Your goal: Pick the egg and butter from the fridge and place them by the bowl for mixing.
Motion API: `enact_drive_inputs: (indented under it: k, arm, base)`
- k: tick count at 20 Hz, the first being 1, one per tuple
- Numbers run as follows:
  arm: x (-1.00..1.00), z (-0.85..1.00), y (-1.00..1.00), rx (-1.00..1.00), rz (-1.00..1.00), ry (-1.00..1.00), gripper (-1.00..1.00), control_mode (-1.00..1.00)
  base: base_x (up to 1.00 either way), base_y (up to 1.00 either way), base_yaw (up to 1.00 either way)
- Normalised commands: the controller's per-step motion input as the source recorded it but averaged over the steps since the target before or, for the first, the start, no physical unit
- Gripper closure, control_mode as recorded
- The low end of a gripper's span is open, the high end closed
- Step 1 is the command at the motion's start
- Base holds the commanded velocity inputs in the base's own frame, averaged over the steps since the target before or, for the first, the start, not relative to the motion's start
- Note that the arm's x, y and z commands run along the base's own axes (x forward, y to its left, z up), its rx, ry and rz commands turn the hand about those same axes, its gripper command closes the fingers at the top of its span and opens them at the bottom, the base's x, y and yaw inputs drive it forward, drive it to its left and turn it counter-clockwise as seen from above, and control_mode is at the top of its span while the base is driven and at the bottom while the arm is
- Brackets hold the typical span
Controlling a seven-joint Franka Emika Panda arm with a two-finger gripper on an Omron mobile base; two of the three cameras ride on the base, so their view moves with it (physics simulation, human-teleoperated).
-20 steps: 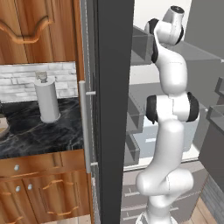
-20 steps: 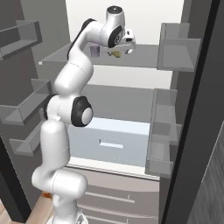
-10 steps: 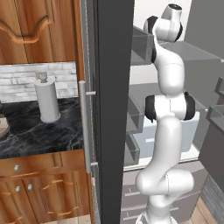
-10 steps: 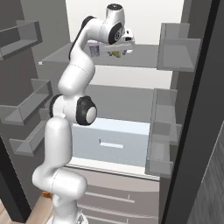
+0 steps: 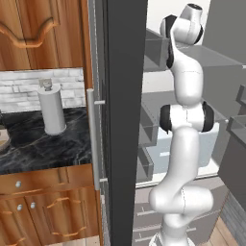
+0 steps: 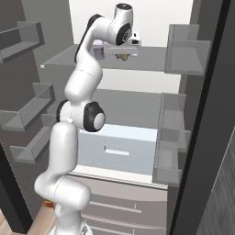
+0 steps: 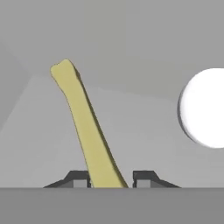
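The fridge (image 5: 125, 96) stands open, and my arm reaches up to its top shelf (image 6: 151, 57). On that shelf, in the hand view, the butter (image 7: 87, 127) is a pale yellow bar leaning up and to the left. The round white lid of a purplish cup lies to its right, apart from it. My gripper (image 7: 111, 177) is shut on the butter's lower end, one dark fingertip on each side. From the right base view the gripper (image 6: 121, 56) hangs just over the shelf with a yellowish bit between its fingers. A tan edge of the bowl (image 5: 2, 138) shows on the black counter.
A paper towel roll (image 5: 52, 108) stands on the counter left of the door. Door bins (image 6: 183, 50) line the right side, more bins (image 6: 32, 108) the left. A pale drawer (image 6: 119, 147) sits below. A small purplish item (image 6: 98, 47) rests on the top shelf behind the hand.
The fingers have closed in from wide open onto the butter. The arm has hardly moved on the top shelf.
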Motion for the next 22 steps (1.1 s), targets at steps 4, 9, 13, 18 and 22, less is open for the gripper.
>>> enact_drive_inputs:
  k: [4, 9, 13, 18, 22]
  arm:
    - [-0.41, -0.76, 0.0, 0.0, -0.21, -0.05, 1.0, -1.0]
    - [-0.37, -0.76, 0.0, 0.0, -0.33, -0.13, 1.0, -1.0]
    - [-0.45, -0.63, 0.0, 0.0, -0.36, -0.14, 1.0, -1.0]
    - [-0.42, -0.21, 0.15, 0.0, -0.23, -0.16, 1.0, -1.0]
    - [-0.27, -0.19, 0.12, -0.03, -0.06, -0.18, 1.0, -1.0]
  base:
    - [0.0, 0.0, 0.0]
    - [0.0, 0.0, 0.0]
    - [0.0, 0.0, 0.0]
    - [0.0, 0.0, 0.0]
    - [0.0, 0.0, 0.0]
